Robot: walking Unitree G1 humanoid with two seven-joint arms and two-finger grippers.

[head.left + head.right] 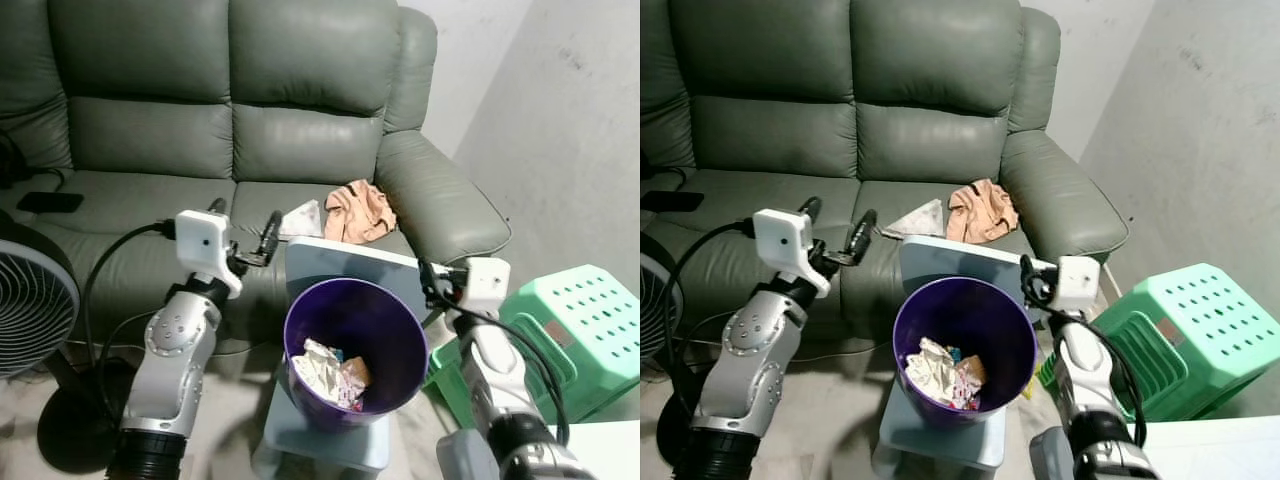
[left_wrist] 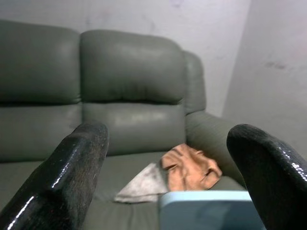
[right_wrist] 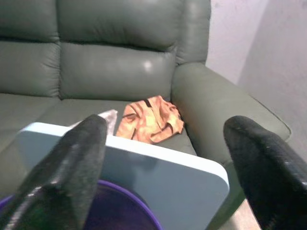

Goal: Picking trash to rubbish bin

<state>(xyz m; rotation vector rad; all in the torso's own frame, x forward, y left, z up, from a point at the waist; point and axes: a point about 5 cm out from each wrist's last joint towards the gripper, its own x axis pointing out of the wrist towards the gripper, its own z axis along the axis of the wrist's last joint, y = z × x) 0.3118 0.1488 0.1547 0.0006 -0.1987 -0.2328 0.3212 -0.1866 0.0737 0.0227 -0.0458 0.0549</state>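
Observation:
A purple rubbish bin (image 1: 388, 322) stands on a light blue stool (image 1: 335, 262) in front of a grey-green sofa (image 1: 300, 130). Crumpled paper trash (image 1: 325, 372) lies inside the bin. On the sofa seat lie a crumpled orange piece of trash (image 1: 358, 211) and a white scrap (image 1: 302, 218) beside it. My left gripper (image 1: 247, 214) hovers open and empty just left of the bin, short of the seat's front edge. The wrist view shows the left gripper (image 2: 168, 134) pointing at both pieces. My right gripper (image 1: 433, 279) is open and empty at the bin's right rim, as the right wrist view (image 3: 165, 124) confirms.
A standing fan (image 1: 30, 300) is at my left. A green plastic stool (image 1: 570, 320) stands at the right, against the white wall. A black phone (image 1: 50, 202) lies on the left sofa seat. Cables trail on the floor under the left arm.

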